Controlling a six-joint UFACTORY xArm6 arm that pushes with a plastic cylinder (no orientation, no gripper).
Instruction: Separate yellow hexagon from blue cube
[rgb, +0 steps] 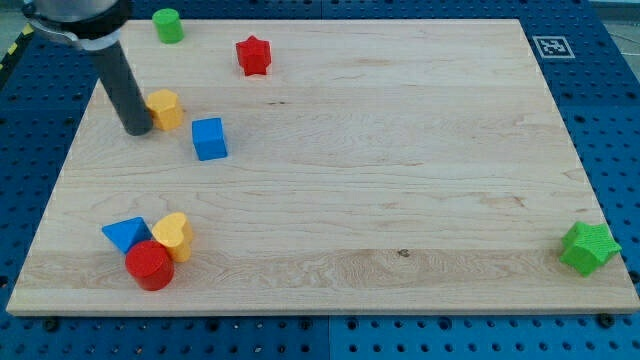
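Observation:
The yellow hexagon lies near the view's upper left of the wooden board. The blue cube sits a short way to its lower right, with a small gap between them. My tip rests on the board right against the hexagon's left side, on the side away from the cube. The dark rod rises from it toward the view's top left.
A green cylinder and a red star lie near the top edge. A blue triangle, a yellow heart and a red cylinder cluster at the lower left. A green star sits at the lower right edge.

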